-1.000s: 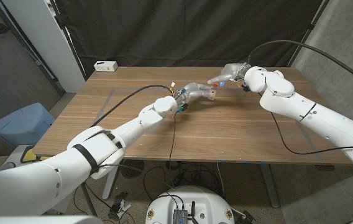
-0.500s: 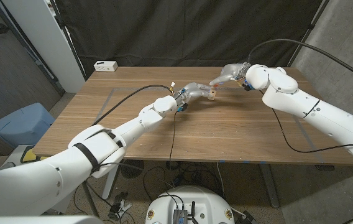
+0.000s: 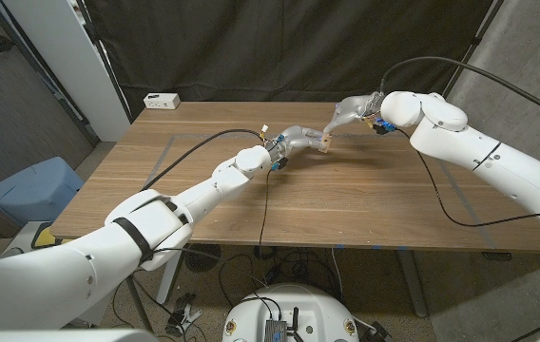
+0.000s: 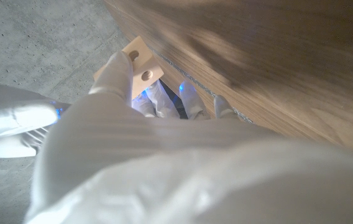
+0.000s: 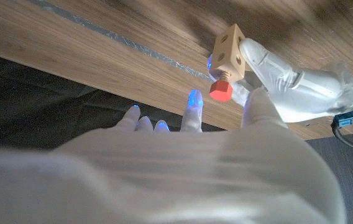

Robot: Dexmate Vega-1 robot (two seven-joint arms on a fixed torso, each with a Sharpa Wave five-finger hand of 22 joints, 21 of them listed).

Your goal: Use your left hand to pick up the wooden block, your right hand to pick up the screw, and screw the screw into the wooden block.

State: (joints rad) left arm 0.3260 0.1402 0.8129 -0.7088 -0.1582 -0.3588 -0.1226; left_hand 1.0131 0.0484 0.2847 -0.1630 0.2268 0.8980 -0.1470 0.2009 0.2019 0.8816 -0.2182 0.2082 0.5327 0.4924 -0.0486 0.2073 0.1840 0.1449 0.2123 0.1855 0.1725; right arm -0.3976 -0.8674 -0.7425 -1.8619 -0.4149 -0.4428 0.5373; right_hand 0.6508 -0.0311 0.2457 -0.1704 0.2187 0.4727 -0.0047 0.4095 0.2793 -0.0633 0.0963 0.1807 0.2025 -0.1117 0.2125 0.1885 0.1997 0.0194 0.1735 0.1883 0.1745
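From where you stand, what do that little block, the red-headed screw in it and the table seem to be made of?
The block looks like pale unfinished wood: matte, faint grain, round drilled holes. The screw has an orange-red hexagonal head, smooth and uniform, probably plastic, though painted wood is possible; its tan threaded shank sits in the block. The table shows brown wood grain with a low sheen, either wood or a wood-look laminate.

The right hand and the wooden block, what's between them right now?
In the right wrist view, the red-headed screw sits between them, its shank in the wooden block held by the left hand; the right hand is close by.
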